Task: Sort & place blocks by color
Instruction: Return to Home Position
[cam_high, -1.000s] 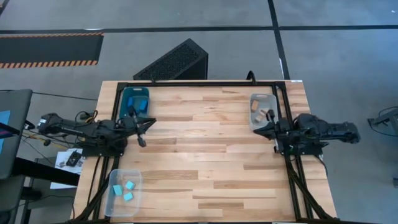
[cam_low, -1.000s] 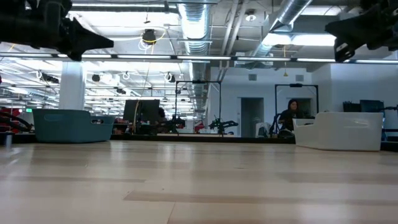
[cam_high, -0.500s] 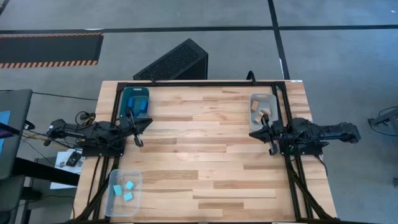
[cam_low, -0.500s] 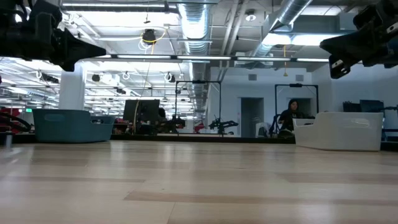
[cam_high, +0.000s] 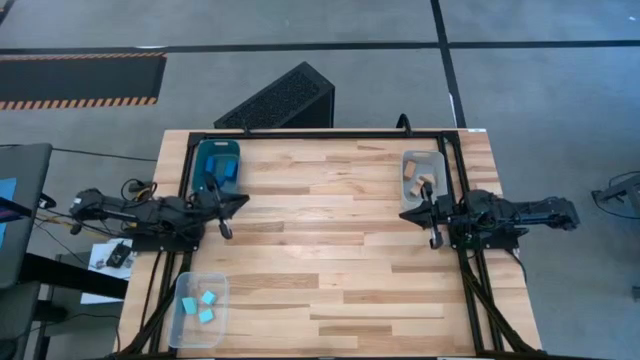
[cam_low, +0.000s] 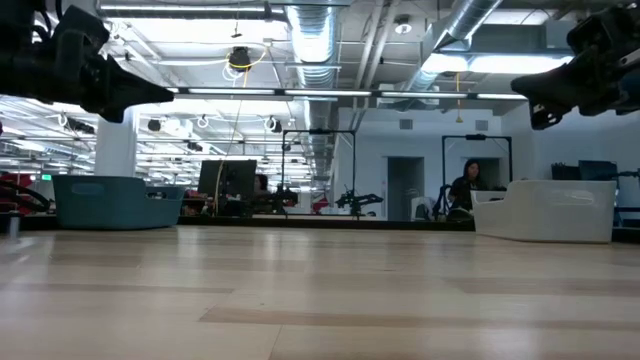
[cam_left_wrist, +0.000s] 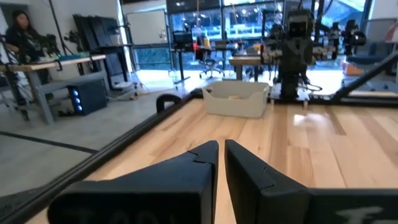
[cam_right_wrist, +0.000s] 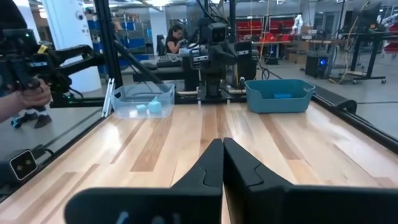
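- Our right tool (cam_high: 430, 222), narrow and empty, sits just beside the tan blocks (cam_high: 420, 182), binned at the bench's (cam_high: 330, 250) far right corner.
- We find our left tool (cam_high: 226, 215) likewise narrow, empty.

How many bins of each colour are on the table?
Teal bin: 1
Clear bin: 1
Grey bin: 1
Total: 3

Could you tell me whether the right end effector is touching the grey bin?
Apart. The low view shows the right end effector hanging well above the grey bin, with background visible between them.
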